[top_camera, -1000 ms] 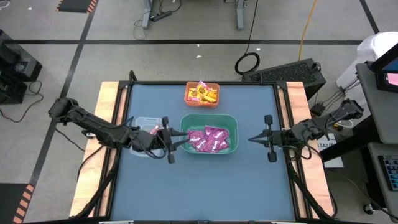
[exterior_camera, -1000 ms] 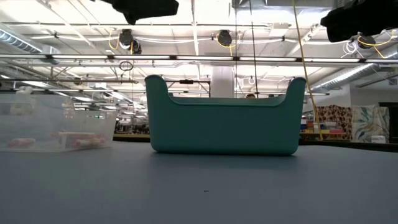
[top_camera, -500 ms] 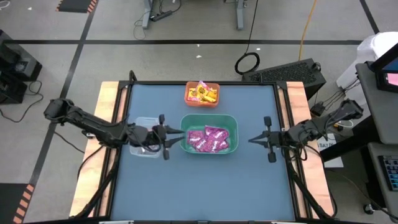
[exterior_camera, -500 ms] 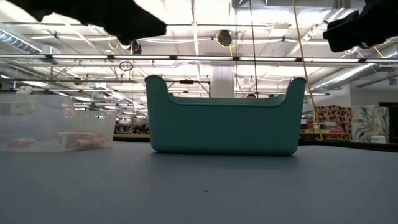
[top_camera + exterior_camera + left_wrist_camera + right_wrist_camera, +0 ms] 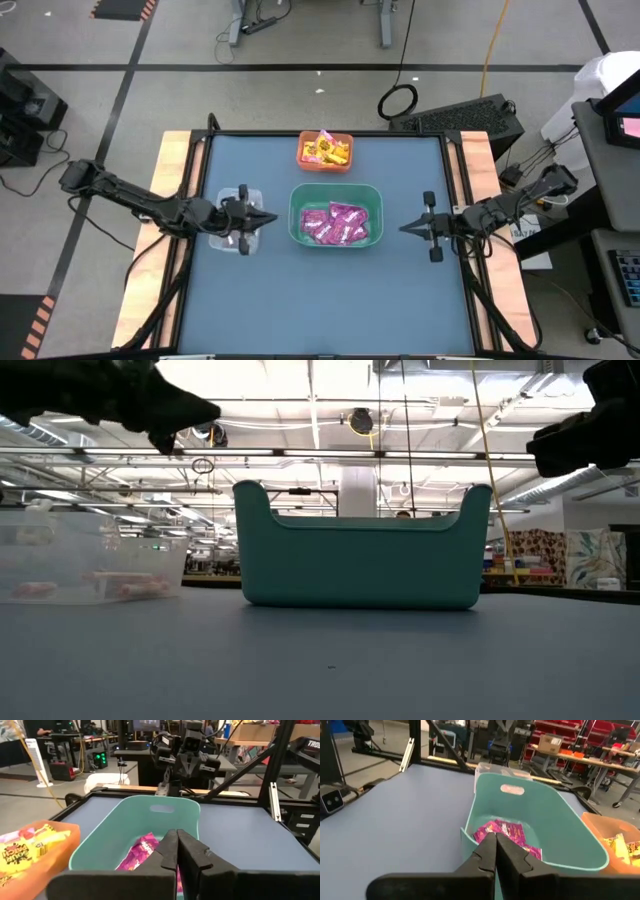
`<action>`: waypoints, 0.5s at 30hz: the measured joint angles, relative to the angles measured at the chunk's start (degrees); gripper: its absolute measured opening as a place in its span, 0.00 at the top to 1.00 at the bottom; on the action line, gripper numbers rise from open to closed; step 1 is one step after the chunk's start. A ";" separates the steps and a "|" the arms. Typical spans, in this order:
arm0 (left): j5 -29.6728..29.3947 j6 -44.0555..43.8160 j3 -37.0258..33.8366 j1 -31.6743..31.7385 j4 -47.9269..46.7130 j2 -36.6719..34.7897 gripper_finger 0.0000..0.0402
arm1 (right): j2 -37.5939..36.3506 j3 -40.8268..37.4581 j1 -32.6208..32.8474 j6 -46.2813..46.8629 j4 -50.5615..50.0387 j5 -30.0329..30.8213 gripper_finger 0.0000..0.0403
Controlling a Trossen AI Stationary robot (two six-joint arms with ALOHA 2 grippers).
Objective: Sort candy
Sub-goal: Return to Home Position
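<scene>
Both the left tool point(image 5: 268, 218) and right tool point(image 5: 405, 226) are pinched together, empty. The candy point(image 5: 338, 222) looks light and crinkly; you pinch an edge.

Very little text could be read. In the orange bin point(image 5: 56, 851), which stood just beside the green bin point(image 5: 112, 827), the yellow packets point(image 5: 21, 854) carried big dark letters. On the nearest packet these looked like "SOUR PATCH", but I was not sure, and the rest was cut off. Well apart from the green bin, beyond the table's edge, a dark frame piece point(image 5: 306, 744) bore pale letters beginning "TROS". The magenta packets point(image 5: 142, 851) inside the green bin had white print, too small to read.
</scene>
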 joint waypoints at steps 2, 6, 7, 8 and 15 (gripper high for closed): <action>0.06 -0.02 -1.53 0.00 -0.02 -1.76 0.99 | -1.04 -0.33 0.00 -0.12 0.14 -0.14 1.00; 0.75 -1.12 -4.36 0.00 -0.20 -4.75 0.99 | -2.64 -1.35 0.00 -0.79 0.07 -0.17 1.00; 0.80 -1.43 -5.12 0.00 -0.15 -5.51 0.99 | -3.00 -1.71 0.00 -0.96 0.04 -0.16 1.00; 0.86 -1.53 -5.92 0.00 -0.18 -6.24 0.99 | -3.32 -1.99 0.00 -1.05 0.05 -0.15 1.00; 2.86 -3.87 -11.79 0.00 3.01 -9.75 0.99 | -6.58 -5.27 0.00 -0.74 2.40 -0.19 1.00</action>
